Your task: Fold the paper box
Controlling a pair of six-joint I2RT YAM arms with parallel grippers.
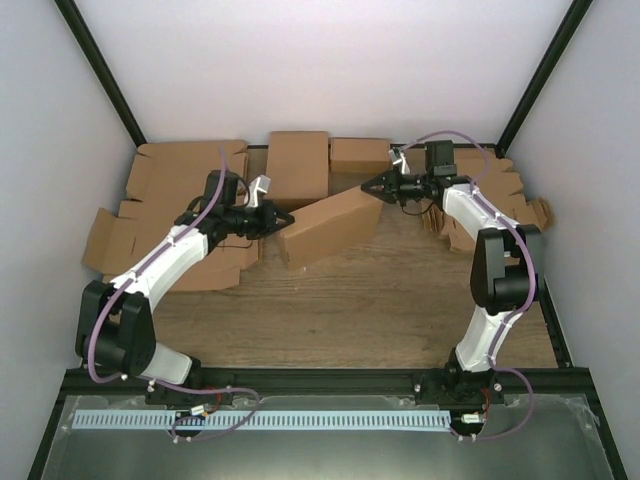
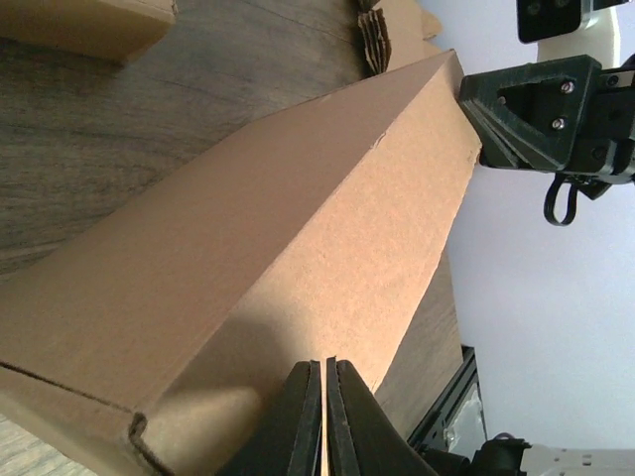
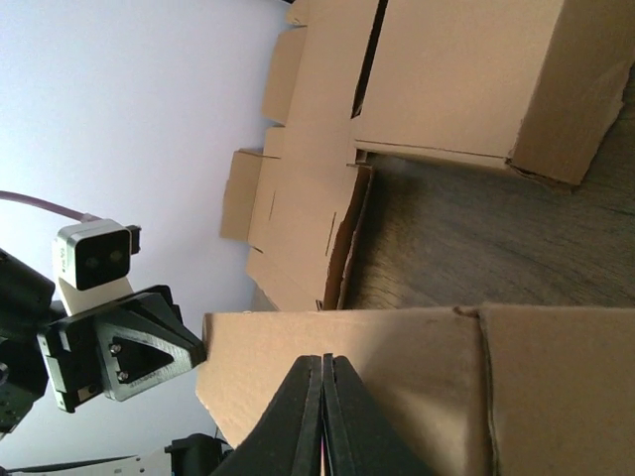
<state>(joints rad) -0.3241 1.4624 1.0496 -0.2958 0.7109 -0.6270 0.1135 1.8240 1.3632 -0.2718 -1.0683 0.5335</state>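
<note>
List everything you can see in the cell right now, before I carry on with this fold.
paper box: one, brown, mid-table, tilted, between the two end effectors
larger closed box: one, brown, back centre
smaller closed box: one, brown, back centre, right of the larger one
left blank pile: flat cardboard blanks, count unclear, brown, back left
right blank pile: flat cardboard blanks, count unclear, brown, back right
table: one, wood-grain brown, under everything
left arm: one, white and black, near left
right arm: one, white and black, near right
left end effector: one, black, shut, at the box's left end
right end effector: one, black, shut, at the box's right end
</note>
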